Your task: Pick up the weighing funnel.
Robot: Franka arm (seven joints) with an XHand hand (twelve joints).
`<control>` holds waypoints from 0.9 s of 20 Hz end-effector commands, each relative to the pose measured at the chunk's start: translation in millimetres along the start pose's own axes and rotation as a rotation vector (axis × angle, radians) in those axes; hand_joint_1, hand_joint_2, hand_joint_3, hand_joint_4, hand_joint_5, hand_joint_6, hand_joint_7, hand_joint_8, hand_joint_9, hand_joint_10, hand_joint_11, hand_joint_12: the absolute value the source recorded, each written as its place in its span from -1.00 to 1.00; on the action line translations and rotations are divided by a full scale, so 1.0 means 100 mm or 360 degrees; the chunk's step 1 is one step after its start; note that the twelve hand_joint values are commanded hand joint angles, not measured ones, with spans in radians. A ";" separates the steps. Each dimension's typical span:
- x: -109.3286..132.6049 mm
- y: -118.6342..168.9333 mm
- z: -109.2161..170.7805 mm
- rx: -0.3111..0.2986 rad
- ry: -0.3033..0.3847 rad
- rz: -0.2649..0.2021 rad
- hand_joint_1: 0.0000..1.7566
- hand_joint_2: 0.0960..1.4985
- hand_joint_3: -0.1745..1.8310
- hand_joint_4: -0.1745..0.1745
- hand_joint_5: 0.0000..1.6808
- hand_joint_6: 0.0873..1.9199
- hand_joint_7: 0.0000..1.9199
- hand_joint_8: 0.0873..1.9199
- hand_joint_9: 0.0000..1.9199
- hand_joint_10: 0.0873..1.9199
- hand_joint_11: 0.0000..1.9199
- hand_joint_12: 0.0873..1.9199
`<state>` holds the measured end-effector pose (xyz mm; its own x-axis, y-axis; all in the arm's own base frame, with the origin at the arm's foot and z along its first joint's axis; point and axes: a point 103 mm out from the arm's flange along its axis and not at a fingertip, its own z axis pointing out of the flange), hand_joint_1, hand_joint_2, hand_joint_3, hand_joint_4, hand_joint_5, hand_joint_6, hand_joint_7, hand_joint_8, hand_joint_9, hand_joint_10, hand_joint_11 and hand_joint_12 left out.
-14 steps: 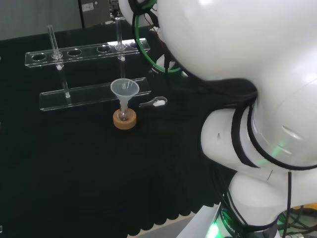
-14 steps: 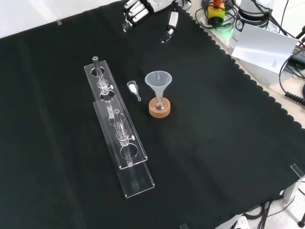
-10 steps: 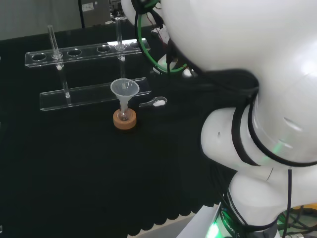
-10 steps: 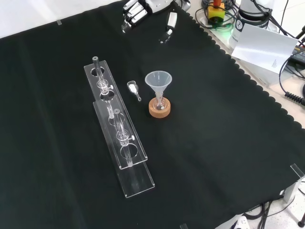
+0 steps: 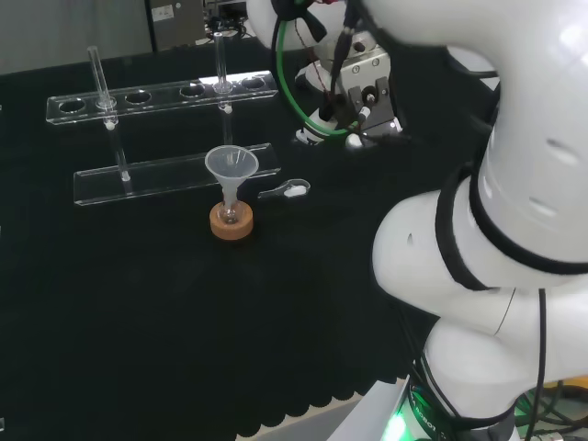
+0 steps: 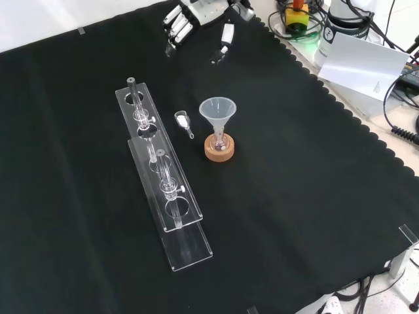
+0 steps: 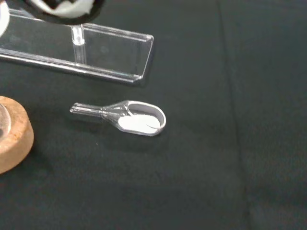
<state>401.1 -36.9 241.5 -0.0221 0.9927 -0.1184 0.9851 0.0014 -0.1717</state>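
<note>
Black cloth covers the worktop [image 6: 308, 196]; beyond its scalloped right edge in the front view lie cables [image 6: 400, 127] and a white sheet [image 6: 363, 62]. The robot hand [image 6: 196, 12] hangs over the far edge of the cloth, fingers [image 6: 175, 26] relaxed and apart, holding nothing. This posture reads as an approach, with the grasp not yet begun.

The weighing funnel [image 6: 184, 122] lies flat on the cloth, well apart from the robot hand and nearer. Its bowl faces up with a white patch inside, and its short stem points toward the cork ring [image 6: 218, 152].

In the front view, just to its left stands a clear rack [image 6: 171, 203] carrying upright tubes. Just to its right the funnel [image 6: 217, 110] stands mouth up, stem in a small flask on the cork ring.

The weighing funnel touches neither. The gap is narrow, so descending fingers probably risk knocking the rack or tipping the funnel.
</note>
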 end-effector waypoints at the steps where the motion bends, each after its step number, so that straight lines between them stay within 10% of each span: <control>1: -0.13 0.22 0.37 0.0066 0.0054 0.0000 -0.08 -0.17 -0.31 -0.38 -0.37 -1.00 -0.51 -0.28 -0.32 -0.42 -0.69 0.36; 18: 0.10 0.68 0.94 0.0154 0.0093 -0.0101 -0.02 -0.20 -0.29 -0.39 -0.37 -1.00 -0.60 -0.30 -0.39 -0.46 -0.68 0.35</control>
<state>425.5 -24.5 171.8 -0.0742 0.9966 -0.0350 0.9658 0.0631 -0.2515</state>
